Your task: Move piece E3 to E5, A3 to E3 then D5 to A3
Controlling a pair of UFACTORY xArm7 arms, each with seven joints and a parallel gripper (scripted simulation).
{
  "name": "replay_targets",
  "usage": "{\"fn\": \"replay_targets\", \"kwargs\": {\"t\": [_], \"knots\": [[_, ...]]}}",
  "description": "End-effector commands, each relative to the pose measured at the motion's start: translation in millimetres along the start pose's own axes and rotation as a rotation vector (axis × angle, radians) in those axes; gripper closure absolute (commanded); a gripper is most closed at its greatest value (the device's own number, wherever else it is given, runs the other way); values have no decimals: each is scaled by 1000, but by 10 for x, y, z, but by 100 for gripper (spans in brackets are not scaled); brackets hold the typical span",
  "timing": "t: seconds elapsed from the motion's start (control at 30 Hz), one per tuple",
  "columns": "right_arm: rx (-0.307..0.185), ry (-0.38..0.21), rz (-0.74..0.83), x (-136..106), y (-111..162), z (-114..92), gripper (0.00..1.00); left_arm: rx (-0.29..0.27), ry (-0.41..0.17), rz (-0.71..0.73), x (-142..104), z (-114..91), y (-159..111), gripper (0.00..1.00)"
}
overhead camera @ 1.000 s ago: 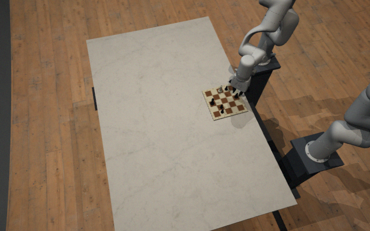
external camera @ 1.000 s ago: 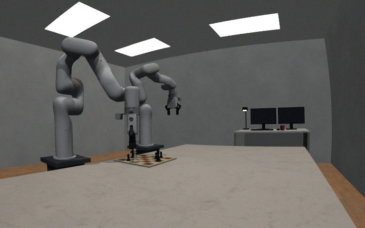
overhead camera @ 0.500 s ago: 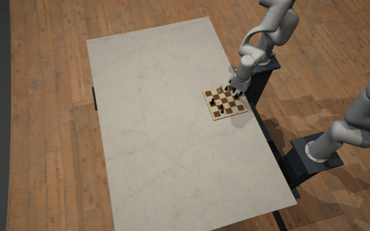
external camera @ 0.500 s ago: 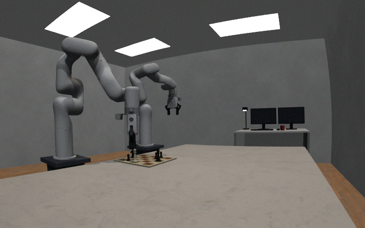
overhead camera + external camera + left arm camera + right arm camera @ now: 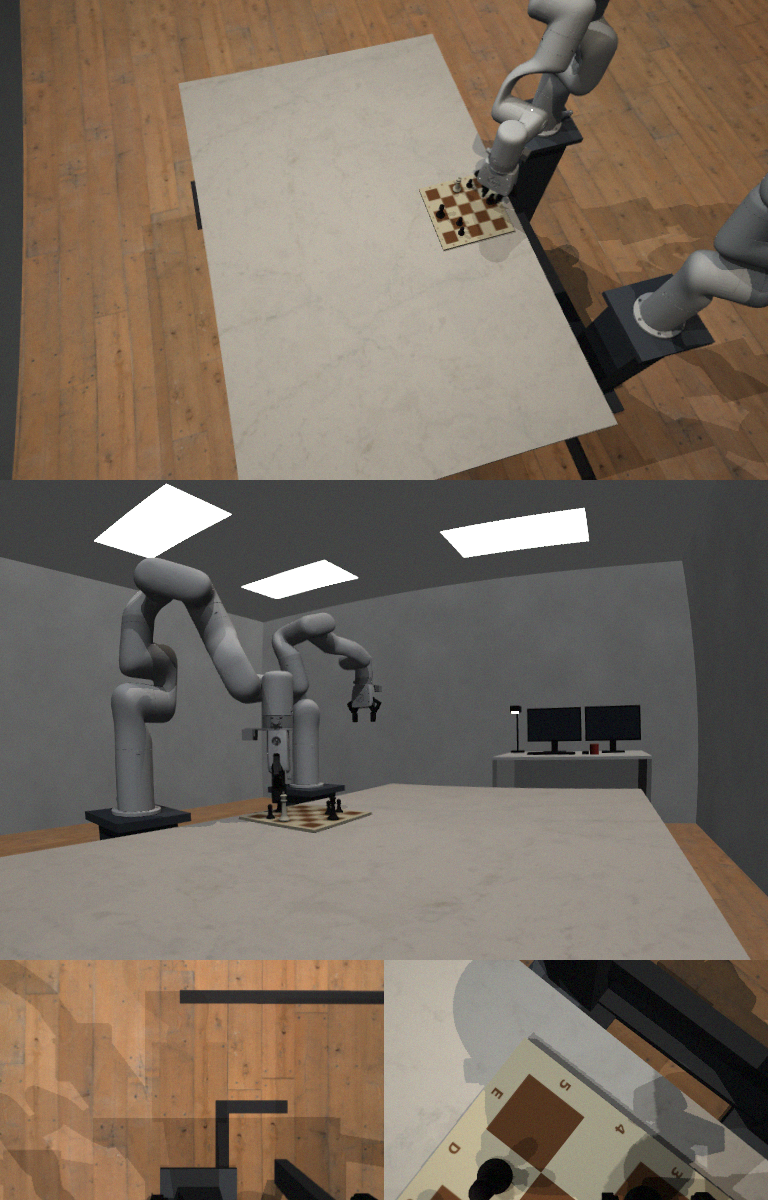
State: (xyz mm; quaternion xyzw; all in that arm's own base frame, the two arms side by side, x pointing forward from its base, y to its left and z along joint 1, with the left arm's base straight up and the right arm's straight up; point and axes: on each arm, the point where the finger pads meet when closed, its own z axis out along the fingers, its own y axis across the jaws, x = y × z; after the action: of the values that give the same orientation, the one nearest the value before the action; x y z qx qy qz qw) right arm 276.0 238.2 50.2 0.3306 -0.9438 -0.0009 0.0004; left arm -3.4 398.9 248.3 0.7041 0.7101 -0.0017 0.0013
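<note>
The chessboard [image 5: 500, 224] [image 5: 311, 825] [image 5: 581, 1152] lies near the table edge by the arms. The black E3 piece [image 5: 641, 1194] stands low in the right wrist view, partly cut off. My right gripper [image 5: 278, 800] [image 5: 654, 1196] is partly open and low over it, one finger on each side, not gripping. The black D5 piece [image 5: 469, 183] [image 5: 270, 812] [image 5: 495, 1176] stands upright. The tall black A3 piece [image 5: 441, 212] [image 5: 333, 815] stands upright on the far side. E5 [image 5: 534, 1115] is empty. My left gripper [image 5: 364, 717] is open and empty, high away from the board.
A white piece [image 5: 457, 186] [image 5: 283, 809] stands on C5, beside the D5 piece. Black pieces stand on B2 [image 5: 459, 221] and B1 [image 5: 461, 231]. The table edge [image 5: 624, 1045] runs close beside the E side of the board.
</note>
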Motion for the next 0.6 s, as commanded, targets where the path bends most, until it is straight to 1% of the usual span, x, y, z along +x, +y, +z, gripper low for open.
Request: {"fn": "replay_targets", "kwargs": {"t": [0.0,0.17,0.57], "knots": [[2,-3,1,-17,-4,79,61,-1,4,0,11,-16,1,0],[2,-3,0,-17,-3,111,61,-1,4,0,11,-16,1,0],[2,-3,0,-17,-3,113,61,-1,4,0,11,-16,1,0]]}}
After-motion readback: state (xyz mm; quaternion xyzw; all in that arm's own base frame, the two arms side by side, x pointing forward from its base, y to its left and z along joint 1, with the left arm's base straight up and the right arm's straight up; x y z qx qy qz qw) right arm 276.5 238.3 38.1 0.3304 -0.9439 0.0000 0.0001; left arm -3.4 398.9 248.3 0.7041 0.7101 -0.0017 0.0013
